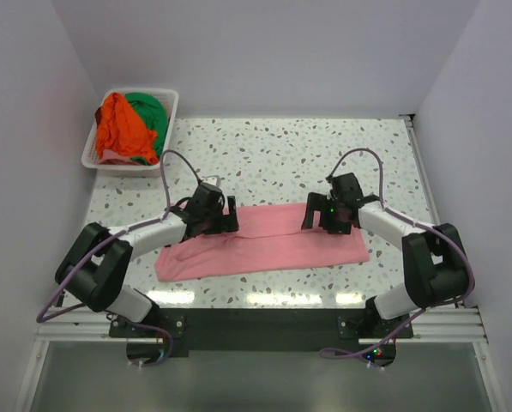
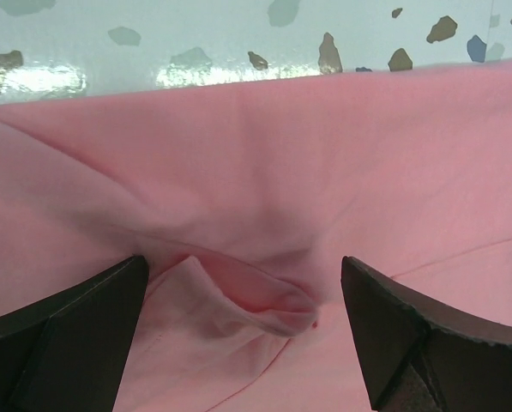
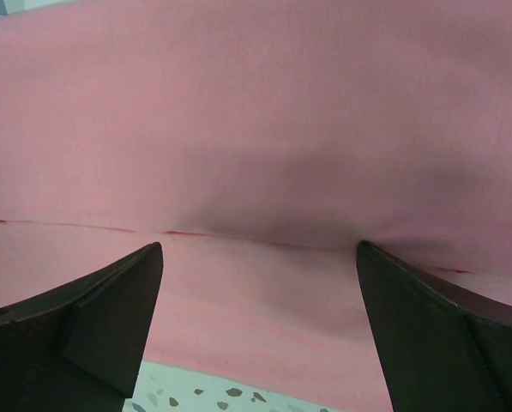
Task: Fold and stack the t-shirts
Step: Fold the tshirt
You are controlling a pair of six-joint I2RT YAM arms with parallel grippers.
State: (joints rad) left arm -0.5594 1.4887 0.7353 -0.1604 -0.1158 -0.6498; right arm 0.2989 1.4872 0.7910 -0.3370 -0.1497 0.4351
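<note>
Pink t-shirt (image 1: 264,245) lies flat on the speckled table (image 1: 281,154), folded into a long band running left to right, nearer the front edge than the back. Its left end flares and looks rumpled.

Left gripper (image 1: 230,215) sits over the band's back edge toward the left end, jaws wide apart, holding nothing. Left wrist view shows its fingers (image 2: 75,335) either side of a small raised pucker in the cloth. They are down at fabric level, possibly touching; contact is hard to confirm.

Right gripper (image 1: 311,213) is over the back edge right of centre, jaws also spread wide and gripping nothing. Right wrist view shows a hem seam running across between its fingers (image 3: 93,318).

White slotted basket (image 1: 171,112) stands at the back-left corner of the table, well apart from both arms. The orange t-shirt (image 1: 118,129) and green t-shirt (image 1: 148,107) are heaped in it, orange on the left, spilling over the rim. Nothing lies between the basket and the pink t-shirt.
</note>
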